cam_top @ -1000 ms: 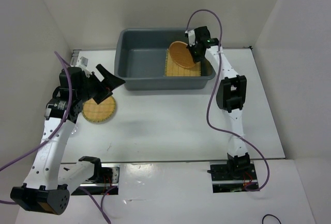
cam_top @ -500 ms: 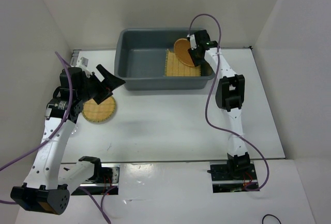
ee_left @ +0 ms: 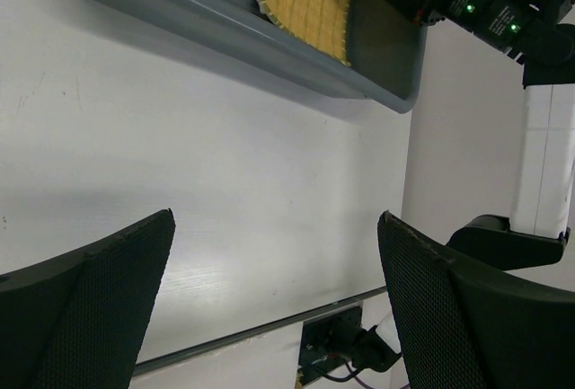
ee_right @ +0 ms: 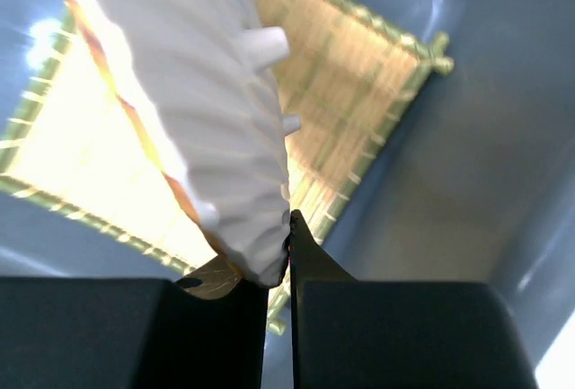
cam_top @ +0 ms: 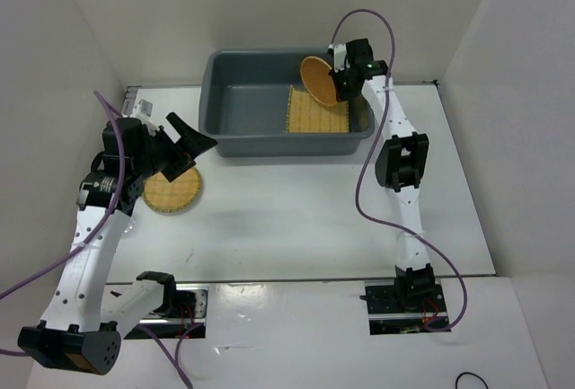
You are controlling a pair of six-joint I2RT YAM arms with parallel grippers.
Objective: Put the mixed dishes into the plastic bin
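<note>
The dark grey plastic bin [cam_top: 243, 142] stands at the back centre. The square yellow bamboo mat [cam_top: 316, 112] lies inside it on the right. My right gripper [cam_top: 341, 79] is shut on the edge of an orange woven disc [cam_top: 318, 79] and holds it tilted on edge over the bin's back right. In the right wrist view the disc [ee_right: 189, 92] is pinched at the gripper [ee_right: 289, 227] above the mat [ee_right: 359, 75]. A second woven disc [cam_top: 172, 191] lies on the table at left. My left gripper [cam_top: 193, 142] hovers open and empty above it. No clear cups are plainly visible.
White walls close in the table on the left, back and right. A small pale part of my left gripper shows near the back left corner. The left wrist view shows the bin [ee_left: 180, 12], the mat [ee_left: 305, 3] and the right arm [ee_left: 490, 16].
My right gripper has lifted the orange disc and moved it toward the bin's back wall, tipping it from nearly flat to steeply on edge. The left arm has barely moved.
</note>
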